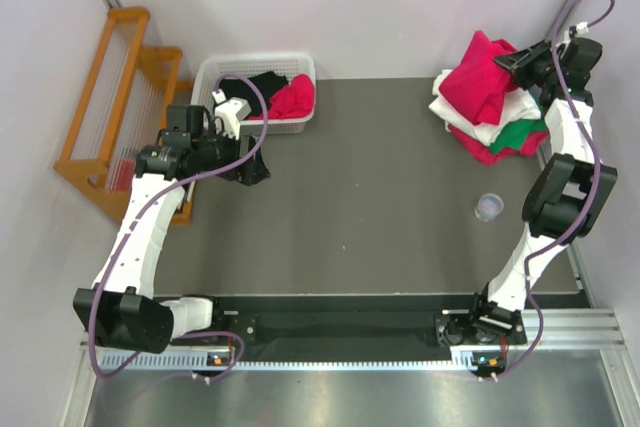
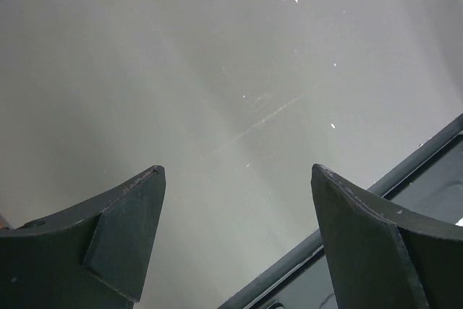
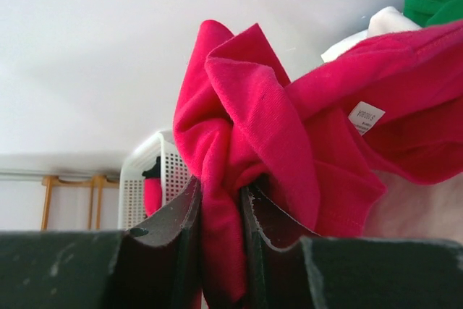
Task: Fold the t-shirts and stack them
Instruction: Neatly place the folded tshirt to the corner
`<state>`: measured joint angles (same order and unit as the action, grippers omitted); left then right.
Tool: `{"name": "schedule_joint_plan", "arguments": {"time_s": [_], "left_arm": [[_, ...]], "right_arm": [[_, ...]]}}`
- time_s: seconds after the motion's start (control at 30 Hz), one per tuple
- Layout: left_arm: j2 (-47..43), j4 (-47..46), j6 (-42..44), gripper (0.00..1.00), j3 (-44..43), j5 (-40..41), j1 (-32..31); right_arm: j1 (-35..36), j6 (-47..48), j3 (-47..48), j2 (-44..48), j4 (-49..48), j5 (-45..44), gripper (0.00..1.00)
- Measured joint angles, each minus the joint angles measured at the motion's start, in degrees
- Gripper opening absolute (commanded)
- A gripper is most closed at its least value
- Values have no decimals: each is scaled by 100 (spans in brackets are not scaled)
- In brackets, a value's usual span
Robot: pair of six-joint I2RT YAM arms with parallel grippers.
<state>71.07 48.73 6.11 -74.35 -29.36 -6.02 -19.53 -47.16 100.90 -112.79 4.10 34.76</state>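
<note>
My right claw is pinched nearly closed on a thick bunched fold of the bright crimson-red soft cotton t-shirt, the cloth squeezed between both dark fingers and spilling up and to the side of them. That shirt sits on top of the pile of folded tees at the far right corner of the dark grey table, with white, green and red layers showing beneath it. The garment is crumpled, so I cannot tell its long axis; most of it lies toward the table's middle from my fingers.

My left claw stands wide apart and holds nothing, with only bare surface between its fingers. It hangs near the white plastic lattice basket at the far left, where black and red cloth waits. The right arm is plainly the nearer one to the stack.

A small white neck label shows on the crimson shirt; its print is too small to read. A small clear cup stands apart, nearer than the pile.
</note>
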Motion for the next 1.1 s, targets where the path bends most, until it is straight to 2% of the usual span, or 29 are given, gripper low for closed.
{"name": "schedule_joint_plan", "arguments": {"time_s": [0.37, 0.7, 0.73, 0.8, 0.87, 0.9, 0.93, 0.97, 1.0, 1.1], "left_arm": [[0, 0, -2, 86, 0, 0, -2], [0, 0, 2, 87, 0, -2, -2], [-7, 0, 2, 87, 0, 0, -2], [-20, 2, 7, 87, 0, 0, -2], [-48, 2, 24, 87, 15, 4, 0], [-74, 2, 35, 87, 33, 4, 0], [-92, 4, 46, 87, 46, 4, 0], [-118, 9, 61, 87, 57, 2, -2], [-127, 13, 66, 87, 61, 2, -2], [-140, 15, 92, 87, 68, 0, 0]], "right_arm": [[-63, 17, -160, 42, -133, -273, 0], [-518, 321, -1086, 271, 337, -1635, 0], [-542, 345, -1132, 286, 409, -1794, 7], [-544, 365, -1161, 306, 612, -2111, 29], [-540, 382, -1141, 315, 813, -2378, 39], [-540, 404, -1091, 315, 949, -2498, 48], [-542, 422, -1060, 315, 1060, -2610, 74], [-546, 448, -999, 315, 1180, -2708, 95], [-549, 461, -940, 313, 1276, -2798, 100], [-551, 610, -680, 271, 1587, -3005, 100]]}}
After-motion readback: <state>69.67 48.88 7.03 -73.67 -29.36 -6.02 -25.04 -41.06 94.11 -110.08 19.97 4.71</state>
